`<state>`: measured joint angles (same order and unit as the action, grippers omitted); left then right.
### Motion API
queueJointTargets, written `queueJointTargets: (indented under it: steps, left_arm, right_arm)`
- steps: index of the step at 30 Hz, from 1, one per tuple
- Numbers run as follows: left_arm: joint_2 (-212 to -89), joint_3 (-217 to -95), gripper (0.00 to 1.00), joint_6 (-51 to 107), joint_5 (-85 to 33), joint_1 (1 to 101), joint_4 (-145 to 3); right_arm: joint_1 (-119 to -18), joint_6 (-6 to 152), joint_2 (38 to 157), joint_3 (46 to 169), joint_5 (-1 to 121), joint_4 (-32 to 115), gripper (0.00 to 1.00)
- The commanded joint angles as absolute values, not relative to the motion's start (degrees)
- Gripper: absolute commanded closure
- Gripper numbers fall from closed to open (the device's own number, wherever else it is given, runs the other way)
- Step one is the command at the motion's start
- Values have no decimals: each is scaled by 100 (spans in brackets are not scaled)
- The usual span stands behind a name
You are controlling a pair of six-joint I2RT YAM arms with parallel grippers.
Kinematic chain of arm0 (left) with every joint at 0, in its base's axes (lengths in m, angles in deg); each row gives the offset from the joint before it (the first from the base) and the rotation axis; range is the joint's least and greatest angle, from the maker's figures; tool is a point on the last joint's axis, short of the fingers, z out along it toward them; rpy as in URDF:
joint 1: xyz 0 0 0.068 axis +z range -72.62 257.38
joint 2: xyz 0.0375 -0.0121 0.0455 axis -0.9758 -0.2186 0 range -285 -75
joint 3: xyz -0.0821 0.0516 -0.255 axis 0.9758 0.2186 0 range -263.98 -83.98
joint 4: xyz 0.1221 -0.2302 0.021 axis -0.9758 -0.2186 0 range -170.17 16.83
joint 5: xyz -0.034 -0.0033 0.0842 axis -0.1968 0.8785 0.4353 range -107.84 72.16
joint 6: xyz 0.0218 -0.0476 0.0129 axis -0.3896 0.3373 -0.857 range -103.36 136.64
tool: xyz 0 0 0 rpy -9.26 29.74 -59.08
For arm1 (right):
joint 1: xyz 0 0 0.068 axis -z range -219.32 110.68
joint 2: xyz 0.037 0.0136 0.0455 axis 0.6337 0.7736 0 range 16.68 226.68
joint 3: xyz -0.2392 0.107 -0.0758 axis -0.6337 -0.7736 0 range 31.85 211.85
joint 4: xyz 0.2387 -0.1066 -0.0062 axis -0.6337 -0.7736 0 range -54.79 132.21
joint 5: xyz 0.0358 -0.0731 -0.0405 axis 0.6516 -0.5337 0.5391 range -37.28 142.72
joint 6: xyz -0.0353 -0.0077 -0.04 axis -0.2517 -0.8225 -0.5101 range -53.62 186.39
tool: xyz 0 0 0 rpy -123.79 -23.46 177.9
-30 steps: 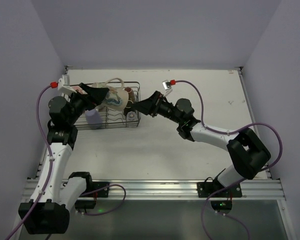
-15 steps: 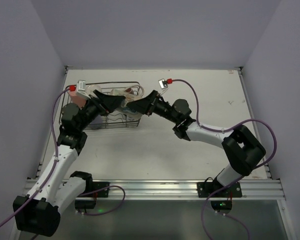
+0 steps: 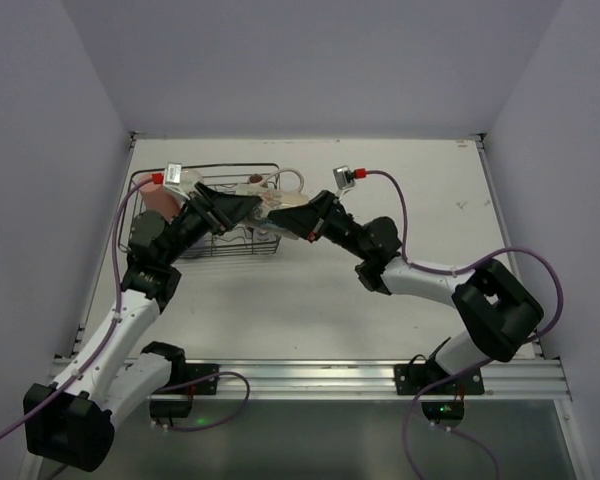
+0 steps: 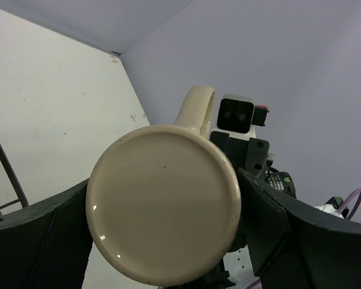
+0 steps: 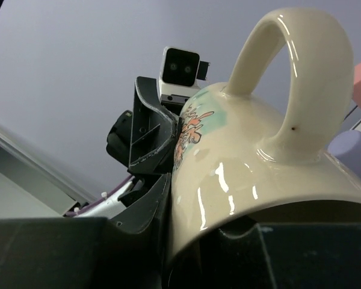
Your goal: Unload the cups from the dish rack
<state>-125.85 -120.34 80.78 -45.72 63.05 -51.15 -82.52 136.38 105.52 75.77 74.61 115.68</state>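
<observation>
Now left hand (image 3: 248, 208) and right hand (image 3: 292, 218) meet at cream mug (image 4: 162, 201)

From where I'm standing, both arms are wearing the same livery. The left arm (image 3: 117, 325) and the right arm (image 3: 430, 275) are showing white shells between chunky black joint housings. A purple cable (image 3: 404, 225) is trailing off each one, ending in a red plug (image 3: 156, 179) beside a small white camera box (image 4: 236, 114) carrying 2 dark lenses. The left fingers (image 4: 42, 241) are looking matt black with a fine mesh texture. Black plates (image 3: 425, 378) are sitting under the 2 bases.
</observation>
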Motion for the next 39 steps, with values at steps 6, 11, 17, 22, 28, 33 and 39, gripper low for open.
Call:
queueJointTargets:
  steps: [6,11,17,22,28,33,39]
  left_arm:
    - [-12545,-12055,0,7008,-5308,6340,-4831]
    - [-12467,-11930,0,6903,-5757,6340,-4618]
    - [-11993,-12870,0,5095,-4416,6340,-7008]
    - [-11781,-13232,0,4469,-3587,6340,-8080]
    - [-11710,-13240,0,3889,-2770,6340,-8713]
    - [-11693,-13249,0,3510,-1610,6340,-9057]
    - [-11763,-13258,0,3334,-985,6340,-9198]
  right_arm:
    - [-8037,13116,9456,7061,6995,11780,100]
    - [-7800,13274,9183,7016,7179,11588,100]
    - [-6940,12433,8550,7297,7575,9173,100]
    - [-6481,11325,8444,7903,7619,6895,100]
    - [-6340,9603,9146,9387,6794,4514,100]
    - [-6331,8380,10759,11478,6197,2373,100]
    - [-6340,7500,12353,13518,5458,648,100]
